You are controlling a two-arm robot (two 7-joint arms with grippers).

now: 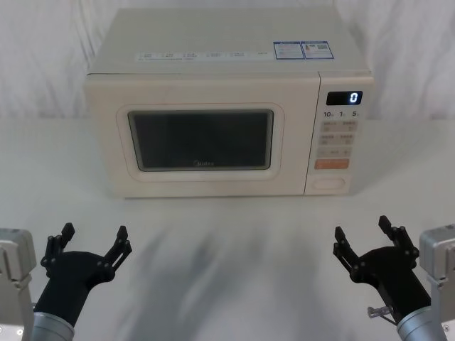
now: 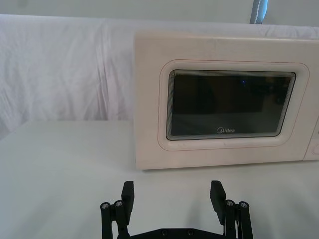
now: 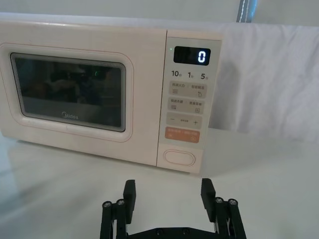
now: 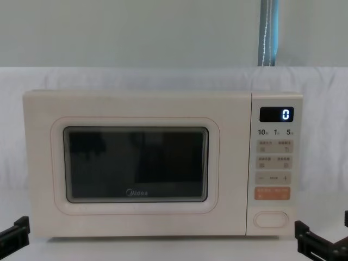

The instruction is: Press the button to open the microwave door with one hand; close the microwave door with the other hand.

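- We see the button (image 3: 180,157), a blank cream oval, at the bottom of the control panel (image 3: 188,107), just under the orange key (image 3: 182,135).
- The display (image 3: 192,55) reads "0"; below it we read "10", "1" and "5".
- The microwave door (image 1: 201,138) sits shut, flush with the panel, with a grey "Midea" logo at the bottom of its dark window; what is inside we cannot tell.
- Blue-and-white labels (image 1: 303,49) lie on the microwave top, too small for us to read.
- Our left gripper (image 1: 94,242) hovers near the table's front edge, fingers spread apart, empty, well clear of the door.
- Our right gripper (image 1: 362,234) hovers likewise, fingers apart, empty, short of the button.
- The microwave stands on a white table (image 1: 227,234) before a white draped cloth (image 2: 60,69).
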